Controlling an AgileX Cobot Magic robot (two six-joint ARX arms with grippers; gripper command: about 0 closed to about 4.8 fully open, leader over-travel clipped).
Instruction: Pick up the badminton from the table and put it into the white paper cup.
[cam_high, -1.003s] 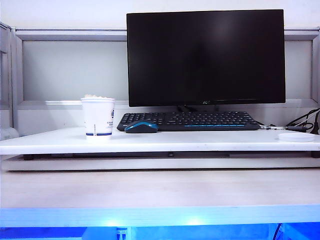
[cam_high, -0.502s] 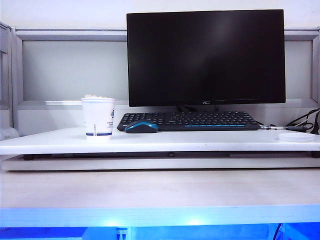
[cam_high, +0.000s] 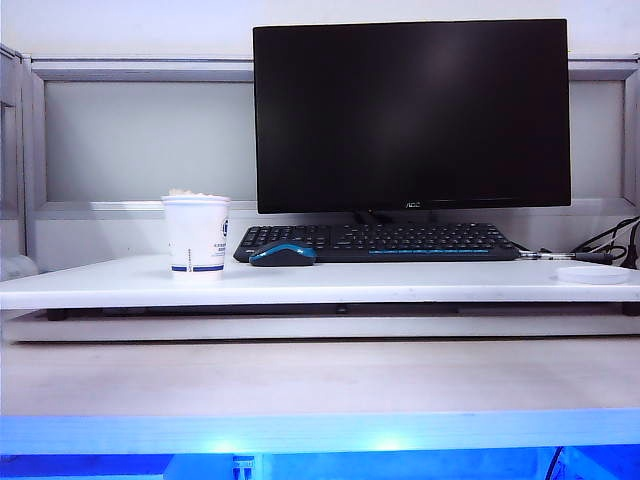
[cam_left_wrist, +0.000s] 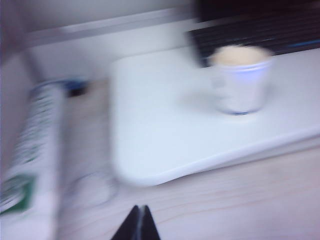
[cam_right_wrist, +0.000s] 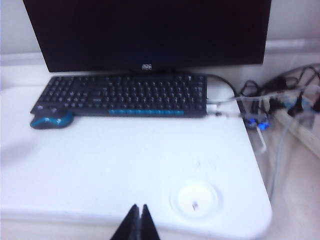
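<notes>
Badminton (cam_high: 194, 192) inside white paper cup (cam_high: 197, 236), feathers just above rim, cup upright on table (cam_high: 400, 283) beside mouse (cam_high: 283, 255), left gripper (cam_left_wrist: 136, 226) and right gripper (cam_right_wrist: 136, 225) both closed, empty, near table's front edge.

The white paper cup (cam_high: 196, 235) has a blue logo and a blue band at its base. The badminton (cam_high: 194, 193) in it is cream-white. The table (cam_high: 400, 285) is white. The mouse (cam_high: 283, 254) is black and blue. Keyboard (cam_high: 380, 241) and monitor (cam_high: 412, 115) are black. Both the left gripper (cam_left_wrist: 136, 225) and the right gripper (cam_right_wrist: 136, 224) are black.
</notes>
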